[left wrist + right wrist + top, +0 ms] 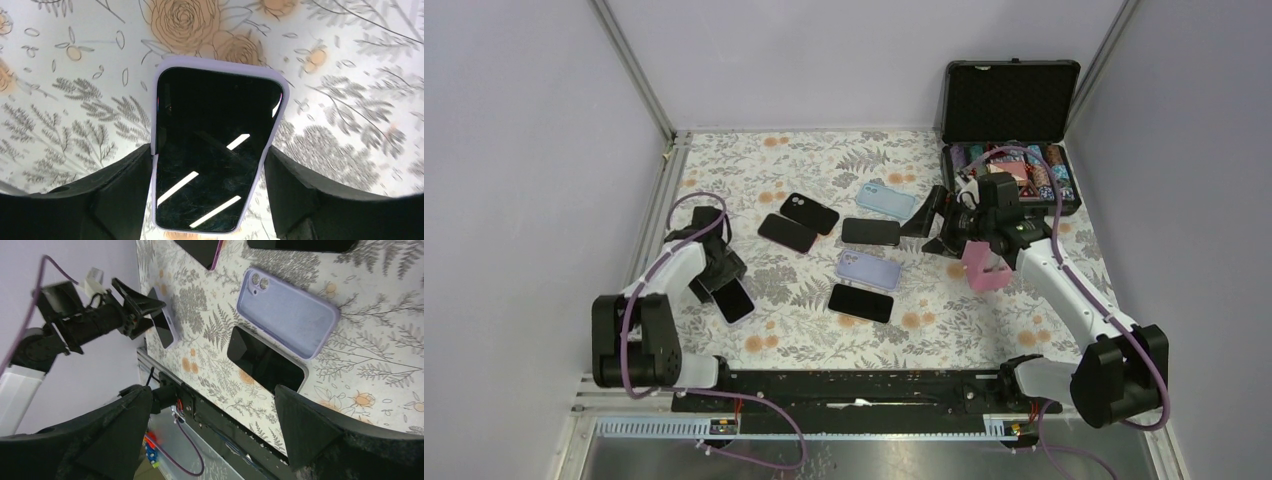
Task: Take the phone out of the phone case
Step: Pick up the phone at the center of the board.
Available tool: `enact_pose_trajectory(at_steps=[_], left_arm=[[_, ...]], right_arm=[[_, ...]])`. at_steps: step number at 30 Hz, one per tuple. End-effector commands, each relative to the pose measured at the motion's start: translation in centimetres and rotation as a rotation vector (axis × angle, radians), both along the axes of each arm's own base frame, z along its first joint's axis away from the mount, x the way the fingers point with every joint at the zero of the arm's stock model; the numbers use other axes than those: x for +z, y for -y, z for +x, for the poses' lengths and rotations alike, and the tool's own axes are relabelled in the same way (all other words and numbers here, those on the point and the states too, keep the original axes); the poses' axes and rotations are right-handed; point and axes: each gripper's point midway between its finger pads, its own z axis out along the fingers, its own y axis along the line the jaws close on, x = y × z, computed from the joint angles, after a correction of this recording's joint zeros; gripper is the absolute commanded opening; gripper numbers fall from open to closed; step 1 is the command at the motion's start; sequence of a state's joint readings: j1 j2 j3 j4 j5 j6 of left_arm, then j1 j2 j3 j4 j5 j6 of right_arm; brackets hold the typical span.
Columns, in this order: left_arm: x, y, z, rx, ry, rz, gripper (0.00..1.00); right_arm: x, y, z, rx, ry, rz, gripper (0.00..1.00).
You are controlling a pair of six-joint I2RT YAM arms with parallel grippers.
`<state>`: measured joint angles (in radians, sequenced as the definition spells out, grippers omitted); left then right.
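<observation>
- At 8 o'clock on the table (pixel 754 160), the left tool (pixel 207 150) had both fingers pressed against the long edges of the cased phone (pixel 215 125), pinching it.
- The screen faced up and the lilac case (pixel 220 64) wrapped right round the far end, so the phone was not yet out.
- Gripping the sides probably served to steady the shell so a corner could be peeled back.
- Over at 3 o'clock, the right tool (pixel 212 390) hung spread wide and empty, likely there to do that peeling.
- Near the centre, a spare lilac shell (pixel 869 268) and a bare handset (pixel 860 302) lay well apart from the grip.
</observation>
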<state>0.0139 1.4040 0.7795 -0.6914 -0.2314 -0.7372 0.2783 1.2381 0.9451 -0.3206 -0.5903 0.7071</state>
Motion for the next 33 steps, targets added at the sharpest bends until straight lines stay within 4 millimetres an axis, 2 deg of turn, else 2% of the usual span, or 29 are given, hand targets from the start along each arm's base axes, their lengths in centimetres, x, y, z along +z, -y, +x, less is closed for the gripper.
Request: enact_pose_trajectory(at_steps=[1,7,9,10,13,14,18,22,24,29,33], left_arm=[[6.5,1.6,1.9,-0.027,0.167,-0.076,0.35],[11.8,5.4,3.0,-0.063,0.345,-0.242,0.36],[13.7,7.4,3.3,-0.092,0.392,-0.328,0.37],[14.7,8.4,3.6,-0.112,0.426,-0.361,0.38],[17.4,11.3,4.3,-0.168,0.501,-0.459,0.41],[18.1,12.1,4.5,-0.176,0.514,-0.492,0.42],[21.5,14.8,5.3,-0.207,0.607,-0.593,0.43],[22.9,16.0,5.7,-0.23,0.627,-0.625,0.45],[23.4,16.6,5.9,-0.253,0.637,-0.648,0.49],[24.0,17.1,6.2,-0.275,0.656,-0.66,0.52],[24.3,17.0,6.4,-0.284,0.674,-0.652,0.56]], right_arm=[[1.8,-2.4,-0.1,0.103,0.096,-0.005,0.98],[3.7,-9.7,-1.1,0.281,0.229,0.06,0.98],[3.8,-12.6,-2.2,0.359,0.281,0.046,0.98],[4.5,-13.9,-2.4,0.387,0.317,0.049,0.98],[4.7,-17.1,-2.9,0.437,0.374,0.054,0.98],[5.6,-18.2,-2.7,0.444,0.422,0.09,0.98],[5.3,-20.5,-2.1,0.44,0.49,0.078,0.98],[4.5,-21.8,-1.1,0.445,0.496,-0.014,0.98],[4.0,-22.2,-0.8,0.437,0.481,-0.05,0.91],[4.4,-23.3,-1.2,0.455,0.488,-0.034,0.77],[4.5,-24.0,-1.8,0.477,0.466,-0.003,0.54]])
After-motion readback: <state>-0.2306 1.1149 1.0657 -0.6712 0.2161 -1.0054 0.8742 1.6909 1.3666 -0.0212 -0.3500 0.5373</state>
